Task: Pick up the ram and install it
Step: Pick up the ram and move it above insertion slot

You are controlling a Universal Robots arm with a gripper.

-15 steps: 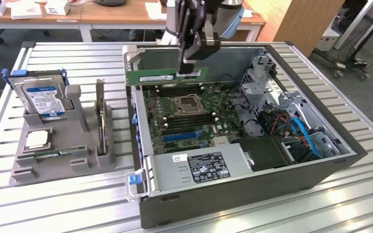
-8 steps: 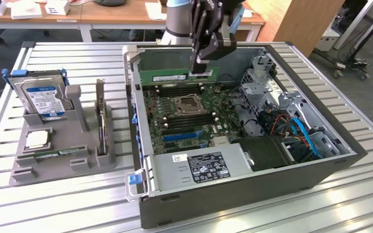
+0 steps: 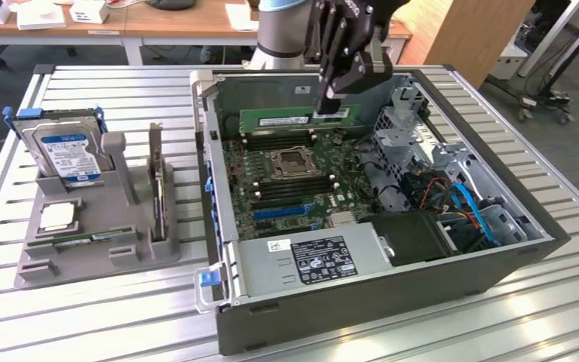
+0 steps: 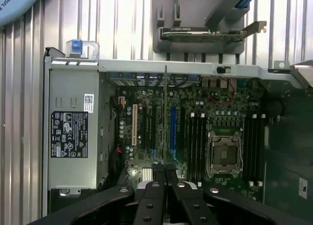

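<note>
The ram (image 3: 289,119) is a long green stick with a white sticker, hanging level above the back of the open computer case (image 3: 491,268). My gripper (image 3: 330,102) is shut on its end toward the exterior view's right, directly over the motherboard (image 3: 300,188). In the wrist view the ram (image 4: 165,112) shows edge-on as a thin line running out from between my fingertips (image 4: 157,172). It hangs above the motherboard's expansion slots, apart from the black memory slots (image 4: 195,142) beside the CPU socket (image 4: 224,154).
A grey parts holder (image 3: 99,249) stands on the exterior view's left with a blue-labelled hard drive (image 3: 66,151) and an upright expansion card (image 3: 157,185). Inside the case are a power supply (image 3: 310,260), a drive cage (image 3: 410,136) and blue cables (image 3: 470,215). A slatted metal table (image 3: 88,317) surrounds the case.
</note>
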